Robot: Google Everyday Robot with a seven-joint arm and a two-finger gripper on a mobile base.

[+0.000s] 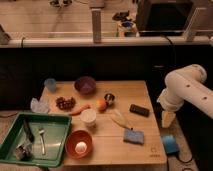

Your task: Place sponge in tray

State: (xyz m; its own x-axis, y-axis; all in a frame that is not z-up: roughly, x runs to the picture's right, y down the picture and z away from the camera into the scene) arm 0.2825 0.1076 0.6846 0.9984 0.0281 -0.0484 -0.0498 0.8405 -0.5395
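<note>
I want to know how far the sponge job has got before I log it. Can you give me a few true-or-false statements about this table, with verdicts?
1. The sponge lies in the tray. False: it lies on the table, right of the orange bowl.
2. Metal cutlery lies in the tray. True.
3. The gripper holds the sponge. False: it hangs beside the table's right edge, open and holding nothing.
4. The black block lies farther back than the sponge. True.
5. The orange bowl is empty. False: it holds a white rounded object.
</note>
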